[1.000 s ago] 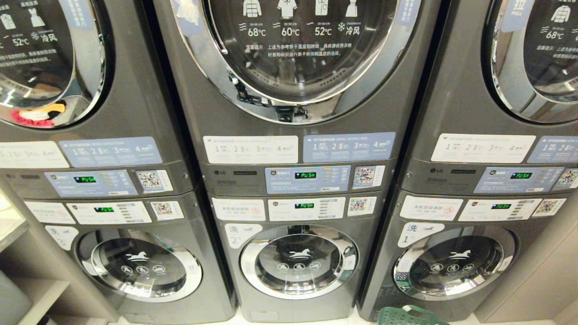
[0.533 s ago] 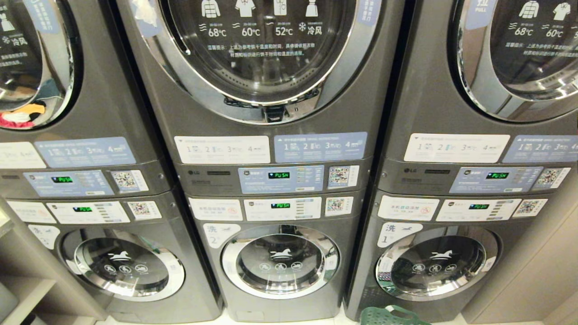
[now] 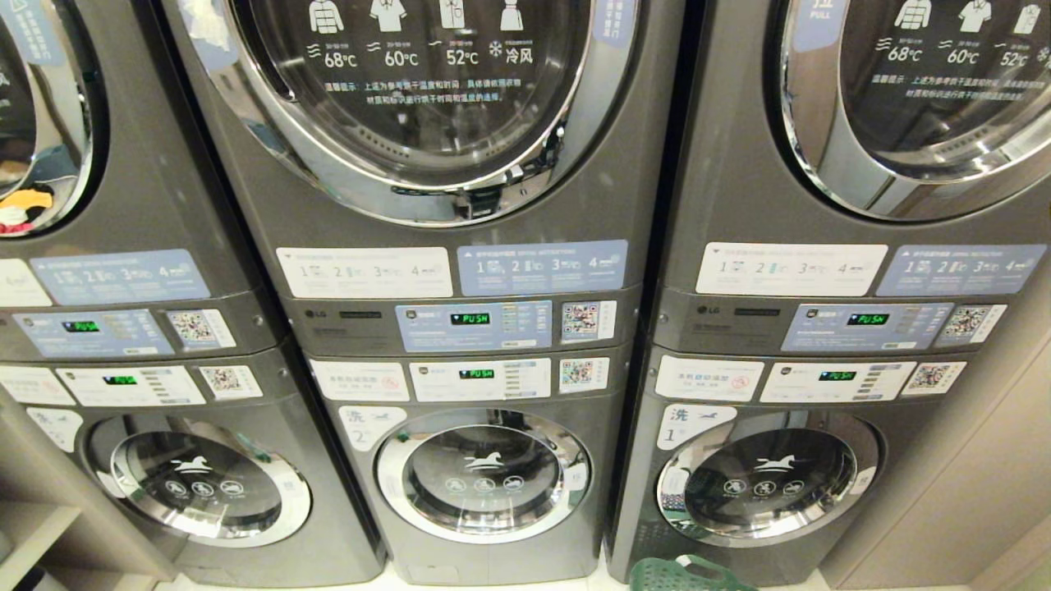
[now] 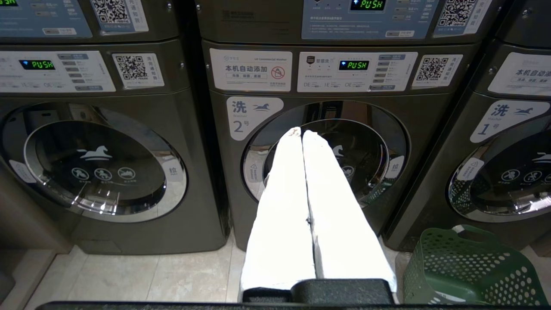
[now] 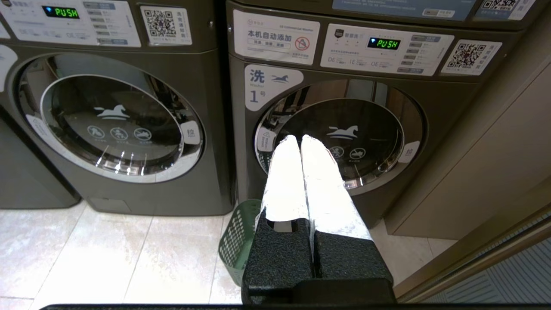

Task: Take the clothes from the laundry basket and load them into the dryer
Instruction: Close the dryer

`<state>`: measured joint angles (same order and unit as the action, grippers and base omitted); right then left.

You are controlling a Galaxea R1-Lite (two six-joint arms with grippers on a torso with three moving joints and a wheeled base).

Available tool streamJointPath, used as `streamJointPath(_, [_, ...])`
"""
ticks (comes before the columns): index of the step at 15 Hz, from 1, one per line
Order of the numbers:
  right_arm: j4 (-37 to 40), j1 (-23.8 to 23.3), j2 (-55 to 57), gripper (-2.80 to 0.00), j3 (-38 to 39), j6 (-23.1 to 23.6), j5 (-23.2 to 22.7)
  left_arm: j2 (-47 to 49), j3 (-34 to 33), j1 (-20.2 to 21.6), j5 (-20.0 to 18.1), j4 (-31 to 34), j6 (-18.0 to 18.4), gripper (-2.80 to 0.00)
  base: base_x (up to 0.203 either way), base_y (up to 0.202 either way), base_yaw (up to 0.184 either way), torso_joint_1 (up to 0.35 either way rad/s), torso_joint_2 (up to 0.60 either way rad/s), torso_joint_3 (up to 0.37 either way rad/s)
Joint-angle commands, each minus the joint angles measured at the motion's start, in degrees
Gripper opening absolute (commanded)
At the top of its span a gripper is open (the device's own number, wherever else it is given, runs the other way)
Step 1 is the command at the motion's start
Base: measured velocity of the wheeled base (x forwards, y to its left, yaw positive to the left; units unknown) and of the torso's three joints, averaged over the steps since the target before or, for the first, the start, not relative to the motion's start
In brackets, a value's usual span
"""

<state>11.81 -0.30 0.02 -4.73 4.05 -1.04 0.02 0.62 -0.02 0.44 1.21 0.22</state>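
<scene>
Whole view shifted leftward against a second ago: camera swung right, machines themselves unmoved. Three stacked grey units in a row, dryer (image 3: 427,107) above washer in the middle stack. Dryer door glass printed with garment icons and 68°C, 60°C, 52°C, then 冷风, with lines of small Chinese text beneath. "LG" on the middle control strip (image 3: 460,327), green "PUSH" lit on every display, QR stickers beside each panel. Numbered steps 1 to 4 on the white and blue labels. "PULL" with 拉 on the right-hand dryer door (image 3: 903,98). Washers marked 洗 2号 on the middle washer (image 4: 323,159) and 洗 1号 on the right washer (image 5: 340,137), each door bearing a horse emblem; white sticker reading 本机自动添加, "Washer" in small print under 洗.

Left gripper (image 4: 302,131) held slanted downward, pointing at the number 2 washer door, white fingers pressed together, nothing between them. Right gripper (image 5: 300,138) likewise slanted downward, aimed at the number 1 washer door, fingers closed and empty.

Green laundry basket (image 3: 686,574) on the pale tiled floor, near the foot of the right stack; contents not visible.
</scene>
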Motion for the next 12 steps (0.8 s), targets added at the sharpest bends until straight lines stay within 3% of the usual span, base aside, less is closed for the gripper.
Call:
streamJointPath(1, [0.05, 0.04, -0.02, -2.8, -0.02, 0.06, 0.07, -0.02, 0.08, 0.02, 0.0, 0.11, 0.04, -2.8, 0.0, 0.0, 0.0, 0.0, 0.0, 0.0])
streamJointPath(12, [0.05, 0.04, -0.02, -2.8, -0.02, -0.44, 0.33, -0.02, 0.08, 0.02, 0.0, 0.2, 0.04, -2.8, 0.185, -0.001, 0.001, 0.006, 0.0, 0.002])
